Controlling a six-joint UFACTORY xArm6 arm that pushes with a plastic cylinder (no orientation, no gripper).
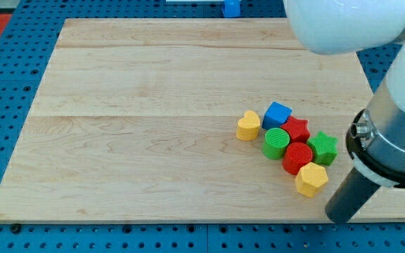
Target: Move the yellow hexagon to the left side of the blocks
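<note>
Camera view: yellow hexagon sat at cluster's bottom edge, touching red cylinder, near bench front edge. No gripper fitted, nothing held; my tip was just right-below hexagon, apart. Looked light, rigid, likely slid easily; push flat right face, yaw risk.

board: pale wood, matt grain | yellow hexagon: smooth, probably plastic | rod: dark, matt

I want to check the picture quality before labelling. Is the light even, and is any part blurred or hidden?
Camera view: light is soft and even; the blocks, such as the yellow hexagon, cast only faint shadows and look sharp. The white arm at the view's top right is close, large and soft. The dark rod shows, but my tip is not crisply resolved.
</note>
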